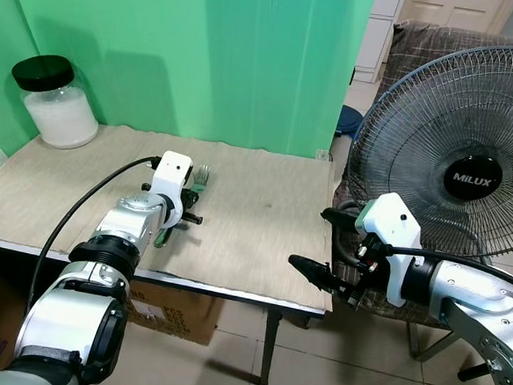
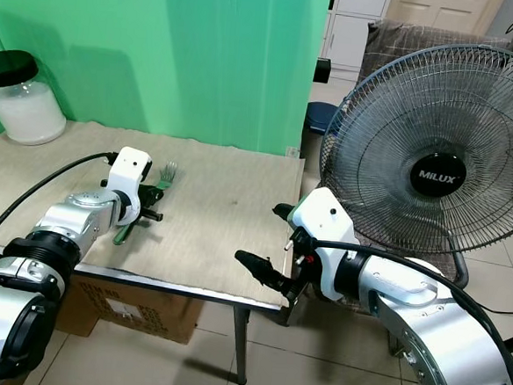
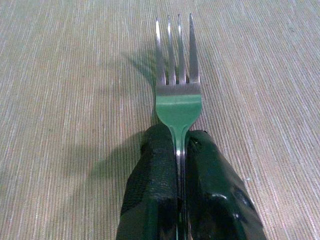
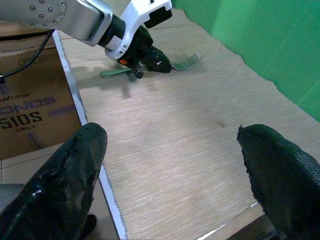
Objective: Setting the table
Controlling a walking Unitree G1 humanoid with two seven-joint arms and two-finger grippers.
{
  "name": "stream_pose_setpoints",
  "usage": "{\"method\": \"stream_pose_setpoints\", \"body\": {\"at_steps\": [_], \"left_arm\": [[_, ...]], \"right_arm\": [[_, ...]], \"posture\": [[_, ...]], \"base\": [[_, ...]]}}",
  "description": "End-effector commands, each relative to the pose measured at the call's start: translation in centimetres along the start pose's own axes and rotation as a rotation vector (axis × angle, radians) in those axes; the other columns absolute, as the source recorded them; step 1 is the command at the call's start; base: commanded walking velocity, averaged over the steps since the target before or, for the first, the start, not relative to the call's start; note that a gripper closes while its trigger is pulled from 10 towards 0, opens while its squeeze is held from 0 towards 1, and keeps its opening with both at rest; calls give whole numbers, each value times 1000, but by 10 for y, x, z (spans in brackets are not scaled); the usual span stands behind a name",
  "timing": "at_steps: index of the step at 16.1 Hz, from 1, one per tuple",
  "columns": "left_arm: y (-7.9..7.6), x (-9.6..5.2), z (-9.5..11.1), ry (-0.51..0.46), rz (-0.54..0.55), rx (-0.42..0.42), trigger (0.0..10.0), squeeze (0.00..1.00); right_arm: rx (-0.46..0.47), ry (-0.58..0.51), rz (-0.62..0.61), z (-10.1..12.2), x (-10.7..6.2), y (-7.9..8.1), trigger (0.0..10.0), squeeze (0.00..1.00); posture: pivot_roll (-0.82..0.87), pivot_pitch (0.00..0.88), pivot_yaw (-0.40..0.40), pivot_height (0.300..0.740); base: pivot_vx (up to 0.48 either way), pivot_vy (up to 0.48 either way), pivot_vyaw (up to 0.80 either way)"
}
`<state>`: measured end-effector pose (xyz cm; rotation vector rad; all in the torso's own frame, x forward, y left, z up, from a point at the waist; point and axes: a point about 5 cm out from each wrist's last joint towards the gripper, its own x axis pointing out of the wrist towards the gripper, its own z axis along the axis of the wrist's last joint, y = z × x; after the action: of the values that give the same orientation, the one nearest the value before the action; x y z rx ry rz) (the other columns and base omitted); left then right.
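A metal fork (image 3: 178, 100) with a green handle points toward the green backdrop, tines (image 1: 202, 175) forward, low over the beige mat on the table (image 1: 253, 236). My left gripper (image 1: 191, 192) is shut on the fork's neck, and both black fingers (image 3: 155, 175) press against it. The handle end (image 1: 161, 237) sticks out behind the gripper; whether the fork touches the mat is unclear. My right gripper (image 1: 322, 243) hovers open at the table's right front corner with nothing between its fingers (image 4: 75, 170), well apart from the fork (image 4: 186, 62).
A glass jar (image 1: 56, 104) of white grains with a black lid stands at the table's back left. A large standing fan (image 1: 470, 163) is close on the right, behind my right arm. A cardboard box (image 1: 178, 310) sits under the table. A green backdrop hangs behind.
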<state>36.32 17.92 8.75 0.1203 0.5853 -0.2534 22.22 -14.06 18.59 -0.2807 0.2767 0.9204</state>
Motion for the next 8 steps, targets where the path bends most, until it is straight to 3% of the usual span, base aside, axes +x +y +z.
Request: {"method": "stream_pose_setpoints", "body": {"at_steps": [1, 3, 5, 7, 8], "left_arm": [[1, 0, 2, 7, -1, 5, 0, 0], [0, -1, 13, -41, -17, 19, 0, 0], [-12, -9, 40, -194, -122, 69, 0, 0], [-15, -13, 47, -249, -149, 89, 0, 0], [-24, -24, 58, -348, -219, 73, 0, 0]], "right_arm": [[-14, -16, -7, 3, -1, -2, 10000, 0], [-13, -27, -32, 5, -2, -4, 10000, 0], [8, -78, -118, 10, -5, -12, 10000, 0], [15, -91, -139, 11, -6, -14, 10000, 0], [32, -115, -186, 12, -7, -15, 10000, 0]], "posture": [[-159, 0, 42, 740], [-159, 0, 48, 740], [-157, 0, 56, 740], [-156, 0, 58, 740], [-148, 0, 58, 740]], "base": [[0, 0, 0], [0, 0, 0], [0, 0, 0], [0, 0, 0], [0, 0, 0]]}}
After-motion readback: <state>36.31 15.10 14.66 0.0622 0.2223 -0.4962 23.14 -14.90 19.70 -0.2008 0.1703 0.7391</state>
